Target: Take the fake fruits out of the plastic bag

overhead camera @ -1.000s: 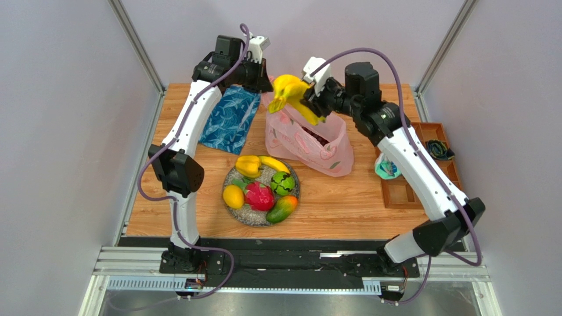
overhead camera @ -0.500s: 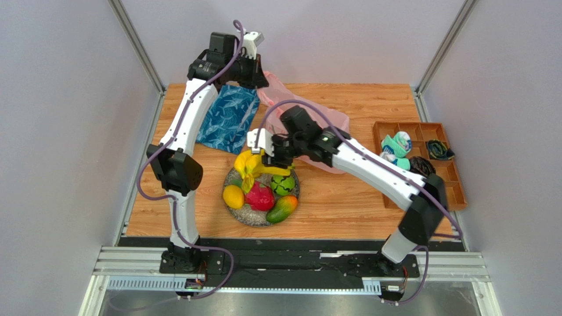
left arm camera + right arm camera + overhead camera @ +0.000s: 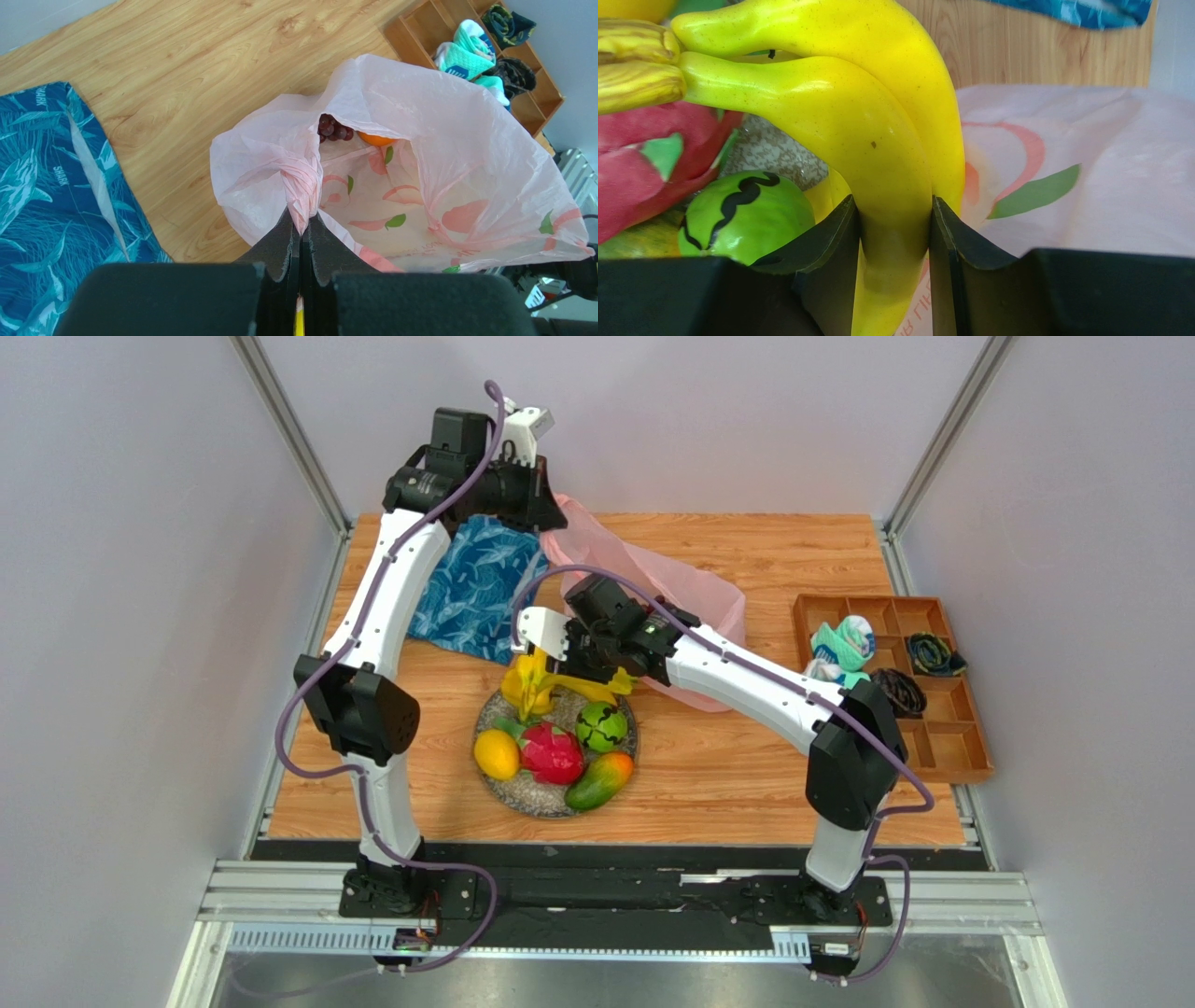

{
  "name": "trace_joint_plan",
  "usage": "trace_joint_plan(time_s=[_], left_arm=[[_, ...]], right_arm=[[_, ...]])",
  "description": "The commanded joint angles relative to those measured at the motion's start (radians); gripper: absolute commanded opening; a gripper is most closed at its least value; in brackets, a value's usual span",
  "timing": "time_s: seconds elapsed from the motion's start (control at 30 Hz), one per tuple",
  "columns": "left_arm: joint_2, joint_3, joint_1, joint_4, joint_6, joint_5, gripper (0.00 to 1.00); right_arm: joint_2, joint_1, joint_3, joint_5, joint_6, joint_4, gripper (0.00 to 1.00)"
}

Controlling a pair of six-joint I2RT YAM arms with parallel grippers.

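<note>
Fake fruits (image 3: 551,753) lie partly on a speckled grey plate (image 3: 530,784) and partly inside the plastic bag (image 3: 449,161). They are all smooth, glossy plastic in bright colours. On the plate are a lemon (image 3: 495,753), a red dragon fruit (image 3: 640,161) with green scales, a green melon (image 3: 745,210) marked with dark squiggles, and a red-green mango (image 3: 601,780).

A bunch of yellow bananas (image 3: 878,126) with a brownish stem hangs over the plate's far left edge. The right fingers (image 3: 826,252) are clamped on the lower end of one banana. Whether the bunch touches the plate cannot be told.

Deep in the bag's open mouth, purple grapes (image 3: 333,128) and an orange (image 3: 377,138) show side by side. The bag is thin, translucent pink and crinkled, printed with peach and green-leaf shapes. It sits at the far middle of the wooden surface (image 3: 744,756), just behind the plate. The left fingers (image 3: 277,248) are pressed together on its twisted handle, which holds that side up.

A blue shark-patterned cloth (image 3: 484,588) lies flat left of the bag. A wooden compartment tray (image 3: 968,742) at the right edge holds teal-and-white rolled bundles (image 3: 463,56).
</note>
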Motion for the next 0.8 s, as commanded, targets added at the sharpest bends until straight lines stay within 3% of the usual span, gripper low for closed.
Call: trace_joint_plan(time_s=[0.0,0.5,0.63,0.77], left_arm=[[-0.060,-0.008,0.004,0.016,-0.004,0.037,0.00],[-0.068,-0.035,0.002,0.014,0.008,0.028,0.00],[-0.065,-0.035,0.002,0.013,0.011,0.024,0.00],[-0.056,-0.031,-0.001,0.016,0.013,0.025,0.00]], right_arm=[[-0.023,0.004,-0.058,0.149,0.081,0.041,0.22],[0.026,0.014,-0.089,0.129,0.289,-0.052,0.22],[0.033,0.014,-0.106,0.126,0.312,-0.049,0.35],[0.026,0.014,-0.113,0.135,0.322,-0.026,0.56]])
